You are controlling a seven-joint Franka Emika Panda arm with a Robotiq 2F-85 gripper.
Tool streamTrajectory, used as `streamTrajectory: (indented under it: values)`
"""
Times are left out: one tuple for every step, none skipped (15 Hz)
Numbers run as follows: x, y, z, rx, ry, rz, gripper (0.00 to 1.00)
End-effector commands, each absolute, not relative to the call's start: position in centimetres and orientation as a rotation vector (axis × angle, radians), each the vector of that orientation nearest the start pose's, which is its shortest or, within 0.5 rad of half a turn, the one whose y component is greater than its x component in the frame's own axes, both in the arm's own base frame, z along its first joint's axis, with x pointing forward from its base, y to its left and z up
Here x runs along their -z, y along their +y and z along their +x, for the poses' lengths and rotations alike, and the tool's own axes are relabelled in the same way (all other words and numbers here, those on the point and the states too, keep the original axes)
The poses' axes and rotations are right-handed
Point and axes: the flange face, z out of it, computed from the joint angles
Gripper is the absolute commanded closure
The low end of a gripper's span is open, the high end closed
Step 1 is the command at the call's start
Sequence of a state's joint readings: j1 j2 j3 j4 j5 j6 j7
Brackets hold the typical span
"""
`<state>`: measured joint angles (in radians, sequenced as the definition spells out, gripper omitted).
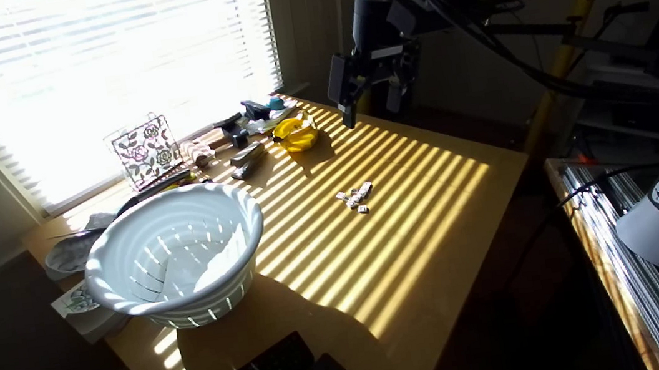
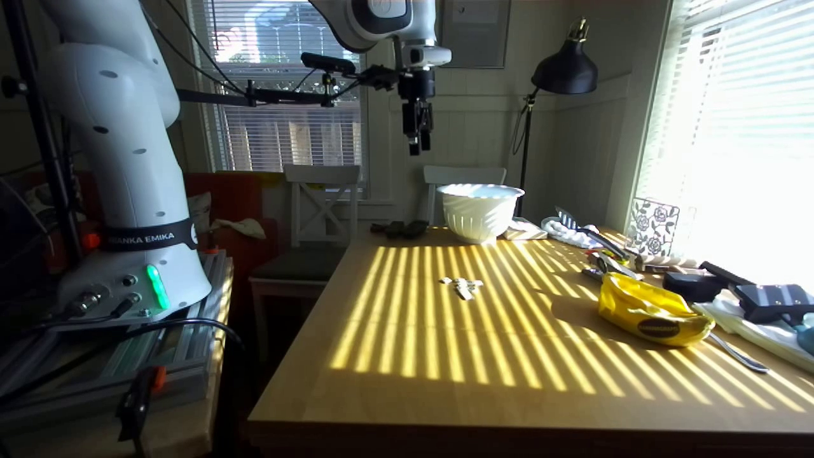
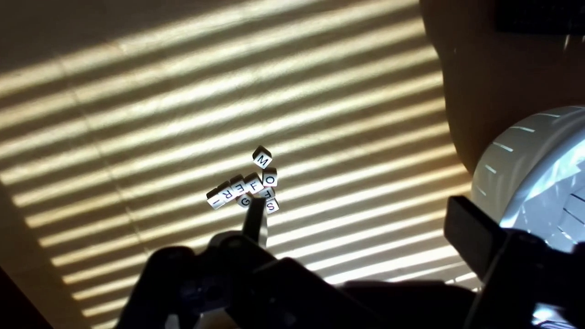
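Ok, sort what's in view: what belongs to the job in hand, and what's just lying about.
Likely part of the job:
letter tiles, lined up with one of the open fingers in the wrist view
perhaps the basket, partly in that same view

Probably just lying about:
yellow pouch
black remotes
flowered panel

Free gap between letter tiles [image 3: 254, 184] and white basin [image 2: 478, 216]; yellow bag [image 2: 648, 313] in way toward window [image 1: 101, 68].

Letter cubes [image 3: 253, 184], white with black lettering; gripper [image 1: 372, 109], black; basin [image 2: 480, 213], white; bag [image 2: 636, 304], yellow with dark oval label [image 2: 659, 327]; desk [image 2: 381, 401], tan with bright stripes.
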<state>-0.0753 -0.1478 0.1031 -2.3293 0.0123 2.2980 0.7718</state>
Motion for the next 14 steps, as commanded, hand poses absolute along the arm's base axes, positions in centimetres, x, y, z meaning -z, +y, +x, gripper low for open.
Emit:
streamTrajectory:
  values:
    - [-38.5,1.1,50.5,0.166,1.125,-2.868,0.0]
    - [-37.7,0.6,50.9,0.178,1.13,-2.858,0.0]
    - [-37.1,0.1,51.3,0.184,1.124,-2.843,0.0]
    - [-36.4,-0.5,51.8,0.198,1.123,-2.823,0.0]
    - [-35.6,-1.1,52.1,0.175,1.118,-2.819,0.0]
    - [-34.8,-1.9,52.4,0.171,1.128,-2.802,0.0]
    - [-33.9,-2.7,52.7,0.164,1.133,-2.796,0.0]
    - [-33.1,-3.4,52.9,0.143,1.117,-2.808,0.0]
    - [-32.3,-4.2,53.1,0.139,1.1,-2.833,0.0]
    - [-31.6,-4.6,53.4,0.138,1.071,-2.857,0.0]
    - [-30.9,-5.1,53.7,0.139,1.039,-2.884,0.0]
    - [-30.3,-5.4,54.1,0.145,1.014,-2.914,0.0]
    - [-29.7,-5.6,54.4,0.151,0.997,-2.935,0.0]
    - [-28.9,-5.7,54.8,0.162,0.986,-2.957,0.0]
